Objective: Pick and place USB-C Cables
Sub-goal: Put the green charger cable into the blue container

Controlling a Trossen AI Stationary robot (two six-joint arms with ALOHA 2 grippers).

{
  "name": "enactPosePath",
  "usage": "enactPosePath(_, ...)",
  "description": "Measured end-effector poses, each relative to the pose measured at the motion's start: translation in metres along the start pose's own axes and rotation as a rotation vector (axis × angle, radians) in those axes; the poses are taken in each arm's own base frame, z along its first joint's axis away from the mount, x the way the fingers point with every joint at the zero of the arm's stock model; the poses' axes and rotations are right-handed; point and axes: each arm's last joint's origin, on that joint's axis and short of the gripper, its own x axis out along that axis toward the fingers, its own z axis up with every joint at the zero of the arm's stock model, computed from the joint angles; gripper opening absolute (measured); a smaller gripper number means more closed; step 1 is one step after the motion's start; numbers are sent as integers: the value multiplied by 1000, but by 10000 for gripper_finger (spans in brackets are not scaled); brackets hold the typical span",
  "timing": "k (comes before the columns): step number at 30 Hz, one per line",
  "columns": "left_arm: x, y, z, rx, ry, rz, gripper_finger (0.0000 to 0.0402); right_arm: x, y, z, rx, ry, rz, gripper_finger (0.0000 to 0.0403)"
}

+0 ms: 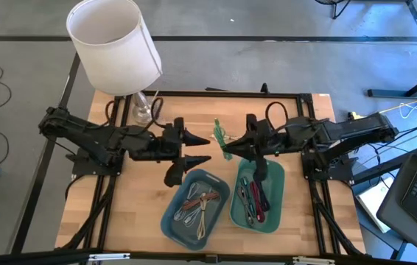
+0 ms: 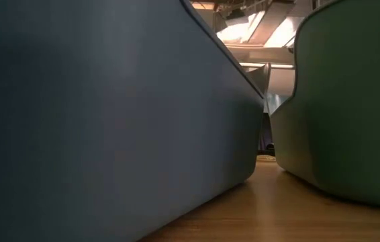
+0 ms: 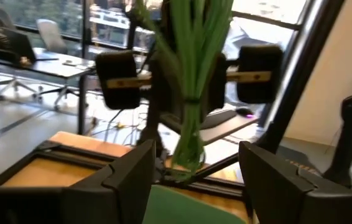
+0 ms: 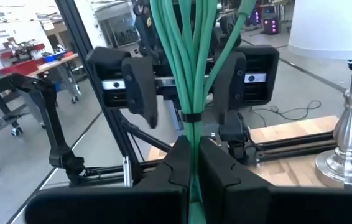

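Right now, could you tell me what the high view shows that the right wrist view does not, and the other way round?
Only the high view shows the blue tray and the green tray, each holding bundled cables. Only the right wrist view shows the right gripper shut on the green cable, with the left gripper's open fingers on either side of it. Both show the green cable, both arms and the lamp.

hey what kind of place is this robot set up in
Probably a robotics lab or workshop inside an office: desks with an office chair behind big windows, a shelf of parts bins, and a wooden table in a black frame, with a lamp.
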Motion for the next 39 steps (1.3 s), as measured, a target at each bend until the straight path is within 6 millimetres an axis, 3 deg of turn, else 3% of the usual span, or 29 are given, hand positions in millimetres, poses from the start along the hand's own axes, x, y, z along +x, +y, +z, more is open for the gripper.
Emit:
enactPosePath(18, 10, 5, 1, 13, -25, -51, 217, 33, 0, -17, 55, 32, 114, 11)
enactPosePath(21, 10, 5, 1, 51, -22, -68, 172, 33, 0, -17, 51, 30, 114, 11)
enactPosePath(26, 10, 5, 1, 97, -10, -165, 27, 33, 0, -14, 39, 33, 119, 11)
enactPosePath(30, 10, 6, 2, 96, -9, -180, 23, 32, 1, -12, 1, 39, 116, 11)
enactPosePath(33, 11, 6, 1, 98, -2, -174, 22, 27, 1, -6, -39, 109, 90, 41)
enactPosePath(39, 9, 5, 2, 96, -6, -188, 22, 4, 1, 12, -71, 309, -43, 160)
